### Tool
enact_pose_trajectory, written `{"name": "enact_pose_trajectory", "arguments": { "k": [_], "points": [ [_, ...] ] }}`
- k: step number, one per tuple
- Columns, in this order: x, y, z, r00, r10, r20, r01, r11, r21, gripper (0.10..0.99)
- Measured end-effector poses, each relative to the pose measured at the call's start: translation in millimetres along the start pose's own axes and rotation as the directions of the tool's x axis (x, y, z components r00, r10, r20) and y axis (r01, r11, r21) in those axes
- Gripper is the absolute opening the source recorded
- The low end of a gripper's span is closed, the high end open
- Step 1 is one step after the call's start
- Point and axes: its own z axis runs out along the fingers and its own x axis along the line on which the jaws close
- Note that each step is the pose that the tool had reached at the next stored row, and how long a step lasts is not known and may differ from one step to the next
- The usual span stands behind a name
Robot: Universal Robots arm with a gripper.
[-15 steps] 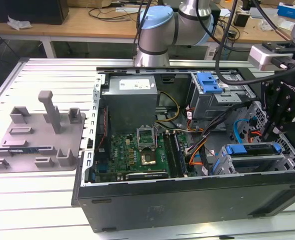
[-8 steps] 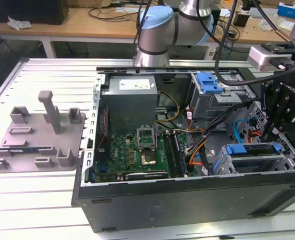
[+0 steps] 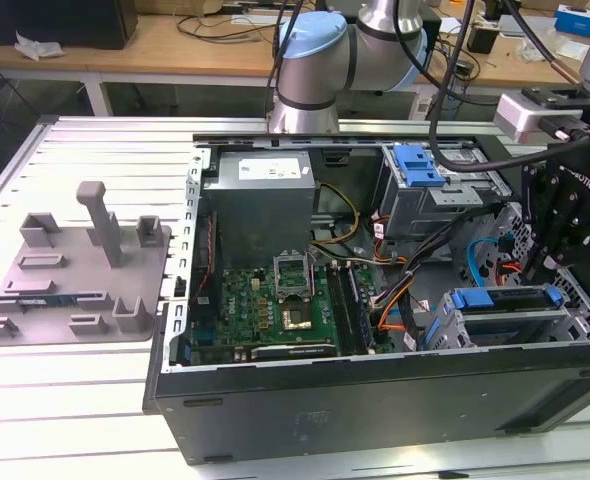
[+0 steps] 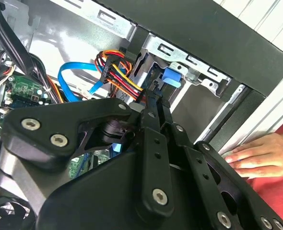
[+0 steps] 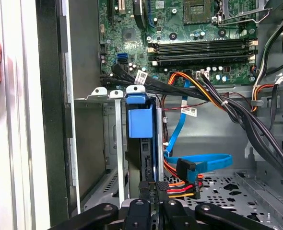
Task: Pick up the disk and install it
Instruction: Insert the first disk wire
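Note:
The disk [image 5: 139, 122] stands edge-on in a metal drive bay [image 5: 116, 143] inside the open computer case, its blue carrier showing between the rails. In the exterior view its blue carrier [image 3: 505, 297] lies along the top of the near right drive cage. My black gripper [image 5: 154, 185] sits right at the disk's end, with the two fingers closed on it. In the second wrist view the gripper [image 4: 153, 96] points at the carrier's blue tab [image 4: 172, 76]. In the exterior view the gripper [image 3: 552, 262] hangs over the case's right end.
A person's hand [image 4: 256, 154] rests on the table top next to the case. Orange, red and blue cables [image 5: 192, 170] crowd beside the disk. A second blue carrier [image 3: 420, 165] sits in the far cage. A grey moulded tray [image 3: 70, 270] lies at the exterior view's left.

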Motion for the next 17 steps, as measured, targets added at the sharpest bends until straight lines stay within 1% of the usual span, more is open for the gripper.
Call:
{"name": "enact_pose_trajectory", "arguments": {
  "k": [1,2,10,17],
  "points": [
    [-0.1,-1.2,0.4,0.9999,0.012,-0.0003,-0.012,0.9999,-0.002,0.169],
    [-0.2,-1.2,1.1,0.9991,0.042,-0.0025,-0.042,0.9991,-0.006,0.169],
    [0.6,-1.3,2.0,0.9990,0.044,-0.0027,-0.044,0.9990,-0.006,0.169],
    [0.7,-1.1,4.6,0.9990,0.044,-0.0026,-0.044,0.9990,-0.006,0.169]
  ]
}}
